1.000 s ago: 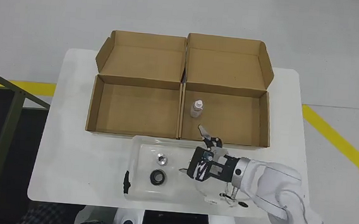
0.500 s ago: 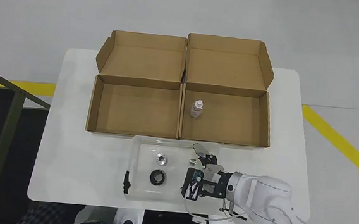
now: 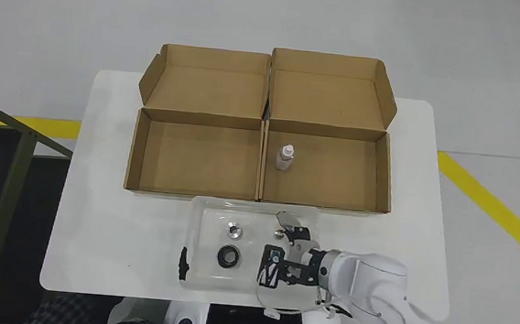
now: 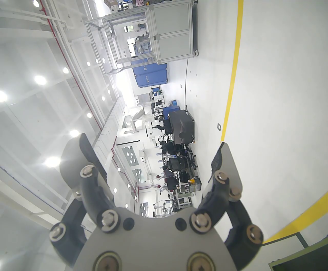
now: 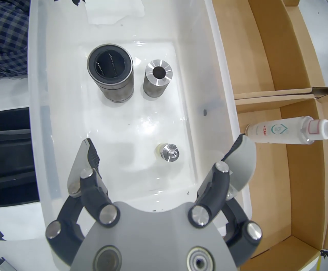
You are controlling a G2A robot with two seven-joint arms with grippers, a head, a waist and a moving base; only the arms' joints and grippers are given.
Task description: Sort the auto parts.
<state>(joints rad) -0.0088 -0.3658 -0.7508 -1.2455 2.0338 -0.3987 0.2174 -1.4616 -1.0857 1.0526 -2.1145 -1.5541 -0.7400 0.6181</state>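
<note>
auto parts (image 3: 233, 227) sit in the clear bin (image 3: 200, 249) at the lower centre of the top view: a black linear bearing (image 5: 110, 77), a steel bushing (image 5: 157, 79) just beside it, and a small metal fitting (image 5: 169, 152) apart from both. we see the right gripper (image 5: 166, 146) above the fitting, jaws spread wide and holding nothing. one finger (image 5: 243, 151) hangs over the bin's wall on the side of the right-hand cardboard box (image 3: 383, 176), where a white bottle (image 3: 285, 157) stands. we judge that coming straight down could catch that wall and jolt the bin. the fitting is small and round, so it may squirt from the pads. the left gripper (image 4: 153, 151) is also wide and empty, facing the room.
</note>
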